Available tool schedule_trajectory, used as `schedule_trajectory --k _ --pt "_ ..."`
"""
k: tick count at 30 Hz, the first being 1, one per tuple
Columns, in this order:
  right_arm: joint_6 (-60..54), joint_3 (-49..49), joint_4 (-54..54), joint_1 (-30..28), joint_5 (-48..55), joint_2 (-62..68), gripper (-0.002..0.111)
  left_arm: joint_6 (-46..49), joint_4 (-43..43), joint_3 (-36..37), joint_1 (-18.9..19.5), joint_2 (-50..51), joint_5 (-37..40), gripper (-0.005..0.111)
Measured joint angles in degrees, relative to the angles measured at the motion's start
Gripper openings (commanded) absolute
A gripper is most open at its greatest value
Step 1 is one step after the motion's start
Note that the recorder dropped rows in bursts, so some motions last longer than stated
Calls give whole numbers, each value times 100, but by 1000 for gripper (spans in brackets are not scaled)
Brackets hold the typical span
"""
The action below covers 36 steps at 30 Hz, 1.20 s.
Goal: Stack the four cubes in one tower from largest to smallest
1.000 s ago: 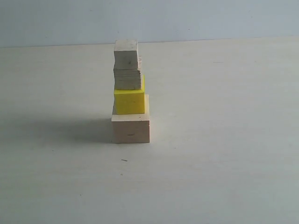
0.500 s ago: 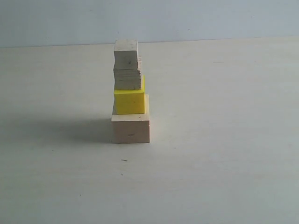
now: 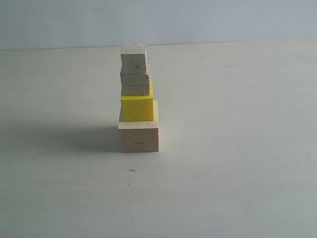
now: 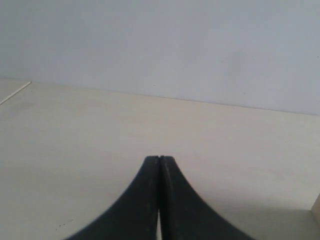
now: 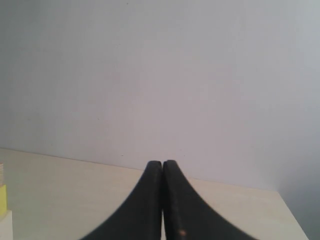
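Note:
The tower stands upright on the table left of centre in the exterior view. Its base is the large pale wooden cube, then the bright yellow cube, the grain-lined wooden cube and the small pale cube uppermost. No arm shows in that view. My left gripper is shut with nothing in it, a sliver of a cube at its view's edge. My right gripper is also shut and empty; slivers of the yellow cube and the pale base cube show at that view's border.
The pale tabletop stretches all round the tower. A plain grey wall rises behind the table's far edge. A small dark speck lies in front of the tower.

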Motion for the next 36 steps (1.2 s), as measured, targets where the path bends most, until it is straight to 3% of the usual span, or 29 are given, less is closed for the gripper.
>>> schedule_trajectory --k 12,36 --pt "11 0 0 0 0 0 0 608 -149 141 0 0 618 0" --pt "11 0 0 0 0 0 0 886 -149 141 0 0 677 0"
